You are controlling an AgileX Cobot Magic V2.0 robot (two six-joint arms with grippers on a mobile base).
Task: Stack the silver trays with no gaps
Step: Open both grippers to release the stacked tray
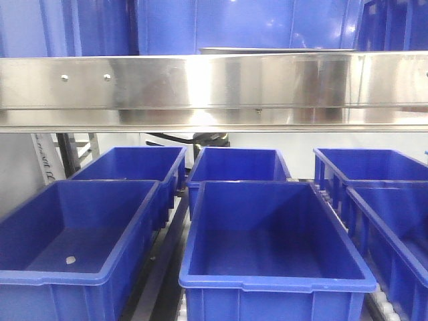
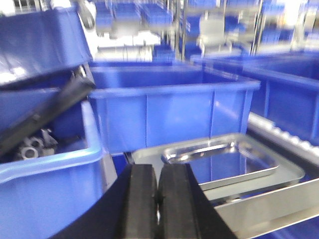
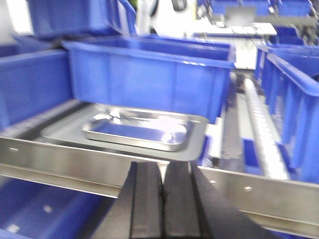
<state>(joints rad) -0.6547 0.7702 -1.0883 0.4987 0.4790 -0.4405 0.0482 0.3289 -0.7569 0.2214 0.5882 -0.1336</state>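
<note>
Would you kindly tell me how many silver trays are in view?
2: a small shiny tray lies inside a larger, duller tray, in front of a blue bin. Others may be hidden.

A broad steel band [image 1: 301, 83] with screws [image 1: 64, 78] spans the upper frame, and a thin silver tray rim [image 1: 277, 49] shows just above it. Below stand open blue bins [image 1: 277, 279] in rows. The near-left bin [image 1: 60, 275] holds a small white speck [image 1: 70, 259].

rail: steel band [image 1: 214, 90] across the top
bins: blue bins [image 1: 274, 234], rows below
rear: racks [image 2: 219, 20], bright glare
</note>
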